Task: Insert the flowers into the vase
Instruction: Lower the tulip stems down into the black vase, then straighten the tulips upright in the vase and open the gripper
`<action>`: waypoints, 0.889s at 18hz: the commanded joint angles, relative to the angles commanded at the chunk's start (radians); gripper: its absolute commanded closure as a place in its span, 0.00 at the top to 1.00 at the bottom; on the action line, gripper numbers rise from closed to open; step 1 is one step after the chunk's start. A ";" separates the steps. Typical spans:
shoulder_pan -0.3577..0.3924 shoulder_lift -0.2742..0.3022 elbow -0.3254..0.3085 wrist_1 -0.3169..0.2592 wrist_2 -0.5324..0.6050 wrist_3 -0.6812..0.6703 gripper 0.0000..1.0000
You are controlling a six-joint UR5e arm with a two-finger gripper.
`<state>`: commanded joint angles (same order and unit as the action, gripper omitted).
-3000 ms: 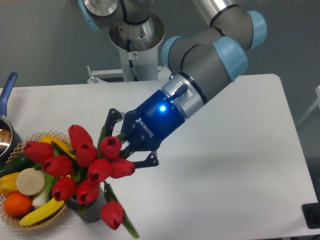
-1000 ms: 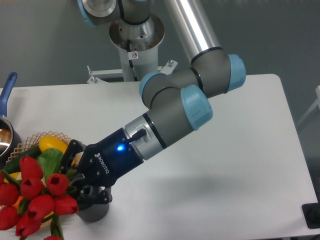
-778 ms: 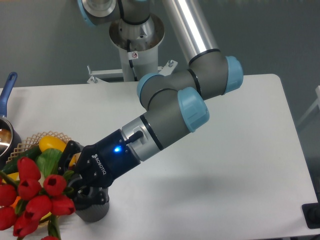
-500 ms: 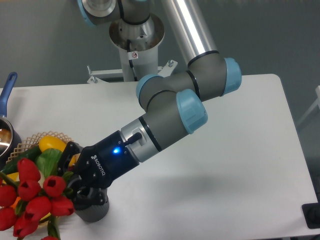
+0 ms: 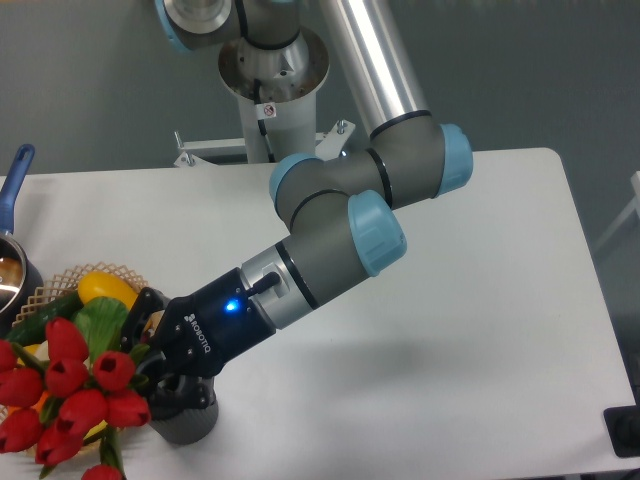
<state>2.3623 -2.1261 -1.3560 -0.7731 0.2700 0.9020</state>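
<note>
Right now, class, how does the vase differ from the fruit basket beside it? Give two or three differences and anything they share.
The vase is dark grey with a solid wall; the basket is pale woven wicker. The vase sits at the table's front edge under the gripper, largely hidden by it; the basket sits further left, partly covered by the gripper and the tulips it holds. The basket holds fruit; what is inside the vase cannot be seen. Both stand on the white table.
</note>
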 joint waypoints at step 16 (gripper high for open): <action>0.037 0.067 -0.265 0.000 0.009 0.238 0.26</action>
<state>2.3991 -2.0587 -1.6212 -0.7731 0.2792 1.1396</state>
